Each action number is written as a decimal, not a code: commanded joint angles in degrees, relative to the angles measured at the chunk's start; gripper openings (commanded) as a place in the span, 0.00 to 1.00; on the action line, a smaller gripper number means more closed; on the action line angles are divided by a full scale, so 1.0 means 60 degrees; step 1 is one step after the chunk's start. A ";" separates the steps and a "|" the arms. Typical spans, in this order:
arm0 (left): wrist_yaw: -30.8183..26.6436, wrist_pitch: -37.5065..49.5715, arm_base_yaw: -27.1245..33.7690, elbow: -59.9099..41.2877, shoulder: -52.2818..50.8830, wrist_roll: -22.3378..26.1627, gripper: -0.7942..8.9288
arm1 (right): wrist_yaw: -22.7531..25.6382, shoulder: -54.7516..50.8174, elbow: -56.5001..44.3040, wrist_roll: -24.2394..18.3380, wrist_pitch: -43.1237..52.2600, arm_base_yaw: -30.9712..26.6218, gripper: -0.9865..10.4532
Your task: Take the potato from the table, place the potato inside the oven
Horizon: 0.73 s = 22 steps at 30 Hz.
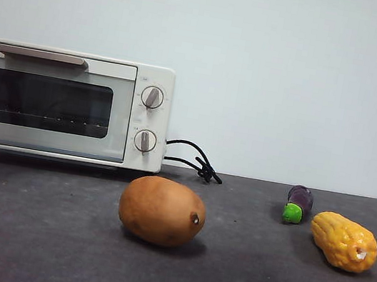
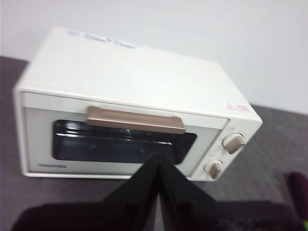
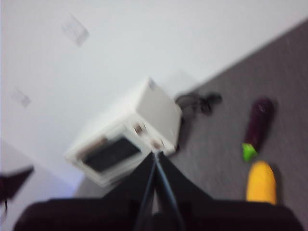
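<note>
Cream-white boxy toaster oven (image 1: pixel 66 105) has its glass door shut — the smooth orange-brown oval potato (image 1: pixel 161 210) could roll if pinched. Left gripper (image 2: pixel 158 161) and right gripper (image 3: pixel 155 156) jaws are pressed together.

Matte blk tapered fingers (image 2: pixel 139 192)

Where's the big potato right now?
In the front view, the potato lies on the table just in front of the oven's knob end.

Both arms are just hanging up high. Left end effector (image 2: pixel 157 161) has its jaws pressed together, right end effector (image 3: pixel 155 159) too, nothing held.
</note>
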 commanded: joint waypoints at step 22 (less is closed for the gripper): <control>0.2594 -0.3923 0.0812 0.6135 0.6630 0.0051 0.08 | -0.2218 0.3155 0.2539 -0.2506 -0.1694 0.0000 0.09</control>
